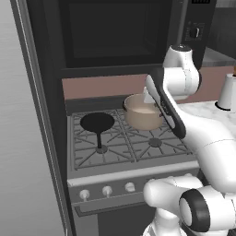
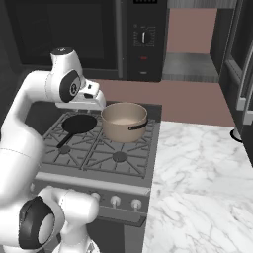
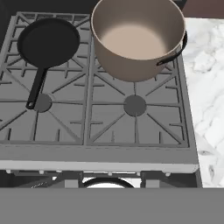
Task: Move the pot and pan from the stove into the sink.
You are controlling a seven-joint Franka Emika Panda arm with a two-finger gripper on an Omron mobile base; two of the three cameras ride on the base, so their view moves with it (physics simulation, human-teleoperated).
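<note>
On the stove (image 3: 109, 131), the front burners are bare; behind them the pan (image 3: 48, 41) sits on the back-left burner, handle pointing forward, and the pot (image 3: 138, 37) on the back-right, beside the marble counter (image 2: 197, 173). The gripper (image 2: 94, 101) hangs high near the stove's front edge, in front of pan and pot, touching neither. Whether its jaws are parted I cannot tell. This looks like the approach to the first pickup: next, move left toward the pan.
</note>
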